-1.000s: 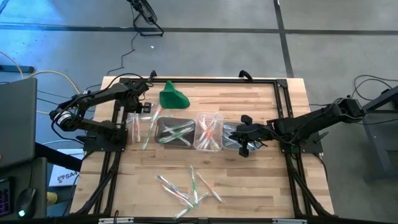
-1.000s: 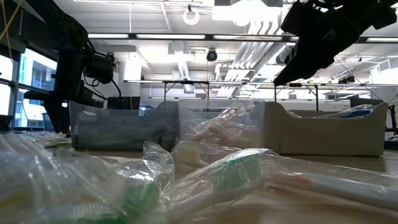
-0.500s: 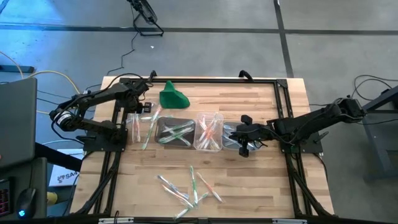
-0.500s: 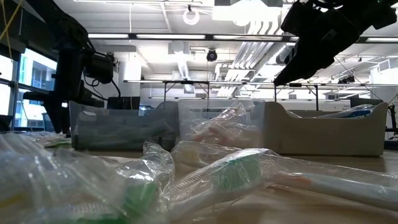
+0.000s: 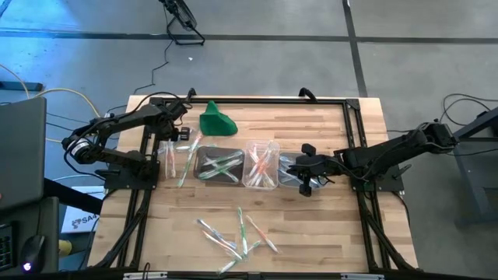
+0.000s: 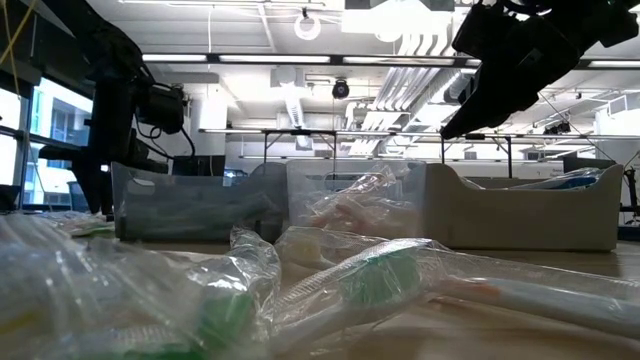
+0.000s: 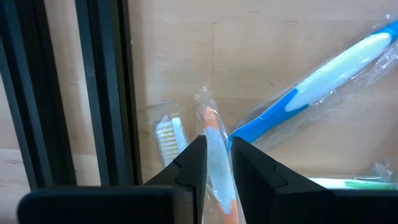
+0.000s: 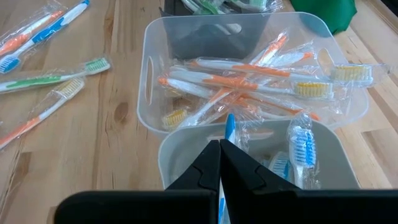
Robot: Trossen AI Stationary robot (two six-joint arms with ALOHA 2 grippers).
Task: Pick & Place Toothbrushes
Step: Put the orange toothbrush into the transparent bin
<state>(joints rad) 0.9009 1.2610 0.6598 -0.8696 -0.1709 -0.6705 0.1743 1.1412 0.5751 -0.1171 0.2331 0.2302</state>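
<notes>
Wooden table (image 5: 327,225) — three tubs (image 5: 260,165), green cloth (image 5: 215,121), loose toothbrushes (image 5: 237,232)

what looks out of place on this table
A green cloth lies crumpled at the table's far edge, unlike everything else here. Loose toothbrushes lie scattered on the near side, outside the three tubs.

Light is bright and even, coming from ceiling strip lamps (image 6: 300,58) that flare white in the low view. Just below that camera, the wrapped toothbrushes (image 6: 350,285) are heavily out of focus. Glare glints on wrappers ahead of the left gripper (image 7: 216,163), whose near fingers blur; shadows under both arms stay faint and soft
</notes>
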